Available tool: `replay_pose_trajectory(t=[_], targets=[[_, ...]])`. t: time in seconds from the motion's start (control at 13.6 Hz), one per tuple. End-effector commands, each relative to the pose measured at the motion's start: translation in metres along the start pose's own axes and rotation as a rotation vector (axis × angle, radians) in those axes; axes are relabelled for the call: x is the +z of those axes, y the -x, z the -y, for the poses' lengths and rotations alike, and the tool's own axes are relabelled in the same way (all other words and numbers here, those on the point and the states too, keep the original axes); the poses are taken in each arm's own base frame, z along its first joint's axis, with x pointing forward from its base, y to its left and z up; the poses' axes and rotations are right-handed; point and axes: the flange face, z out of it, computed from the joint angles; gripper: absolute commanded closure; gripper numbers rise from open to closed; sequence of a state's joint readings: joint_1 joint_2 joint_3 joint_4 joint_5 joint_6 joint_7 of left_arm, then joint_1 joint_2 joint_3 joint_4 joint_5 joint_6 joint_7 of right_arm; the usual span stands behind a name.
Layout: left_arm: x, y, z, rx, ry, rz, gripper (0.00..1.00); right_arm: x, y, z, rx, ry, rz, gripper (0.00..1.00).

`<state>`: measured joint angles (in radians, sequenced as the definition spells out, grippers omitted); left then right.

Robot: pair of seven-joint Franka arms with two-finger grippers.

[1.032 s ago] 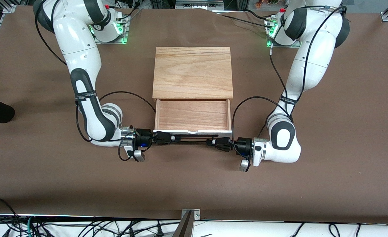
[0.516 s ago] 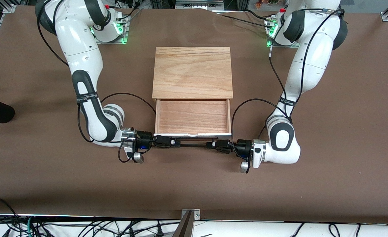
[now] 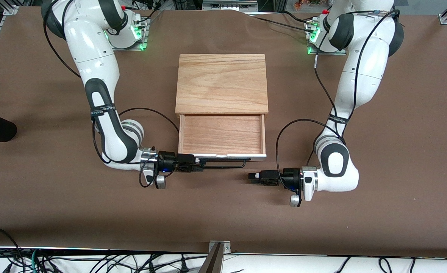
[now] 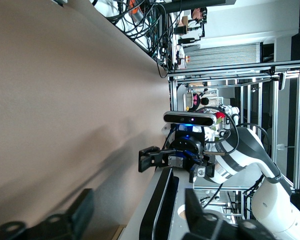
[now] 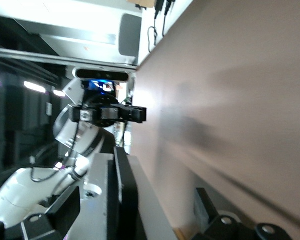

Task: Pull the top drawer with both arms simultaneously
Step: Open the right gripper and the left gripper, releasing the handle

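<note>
The top drawer (image 3: 222,134) stands pulled out of the cabinet (image 3: 222,81) toward the table's (image 3: 223,212) camera-side edge, so the pull looks done. The right gripper (image 3: 197,165) is released, its fingers loosely straddling the bar handle (image 3: 223,162). The left gripper (image 3: 250,177), also released, hangs over bare table beside the handle.

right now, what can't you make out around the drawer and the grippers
1. Drawer rear: front view, the cabinet top covers it.
2. Whether the right gripper, open around the handle, touches it: front view, its fingers cover the bar's end.
3. Left gripper, open over the table, off the handle: left wrist view's edge cuts its fingers.
4. Below the drawer: front view, the drawer hides it.
</note>
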<state>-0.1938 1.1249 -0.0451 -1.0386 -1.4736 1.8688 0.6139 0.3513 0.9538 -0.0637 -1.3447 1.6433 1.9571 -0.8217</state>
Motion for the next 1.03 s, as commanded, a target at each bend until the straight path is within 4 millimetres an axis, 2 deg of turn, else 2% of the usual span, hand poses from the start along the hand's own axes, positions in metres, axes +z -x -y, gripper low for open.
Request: replay_pose_trajectory(t=[0.0,0.15,0.29,0.44,0.52,0.74,0.88,0.96], targets=[[-0.004,-0.007,-0.012,-0.023,-0.018,-0.001,0.00,-0.030,-0.015,0.025,-0.084,0.087,0.034,0.00],[-0.017,-0.010,-0.024,-0.018,-0.090,0.032,0.00,-0.057,-0.026,0.045,-0.106,0.187,0.071,0.00],[-0.033,-0.015,-0.043,0.034,-0.178,0.063,0.00,-0.092,-0.037,0.075,-0.178,0.353,0.140,0.00],[-0.053,-0.017,-0.068,0.087,-0.254,0.105,0.00,-0.114,-0.041,0.109,-0.199,0.470,0.183,0.00],[-0.064,-0.017,-0.083,0.104,-0.293,0.128,0.00,-0.123,-0.040,0.125,-0.208,0.525,0.220,0.00],[-0.097,-0.013,-0.111,0.196,-0.507,0.243,0.00,-0.158,-0.031,0.173,-0.264,0.759,0.382,0.00],[-0.131,-0.015,-0.126,0.232,-0.641,0.255,0.00,-0.185,-0.021,0.199,-0.268,0.846,0.480,0.00],[-0.152,-0.017,-0.142,0.257,-0.721,0.254,0.00,-0.203,-0.015,0.219,-0.271,0.886,0.514,0.00]])
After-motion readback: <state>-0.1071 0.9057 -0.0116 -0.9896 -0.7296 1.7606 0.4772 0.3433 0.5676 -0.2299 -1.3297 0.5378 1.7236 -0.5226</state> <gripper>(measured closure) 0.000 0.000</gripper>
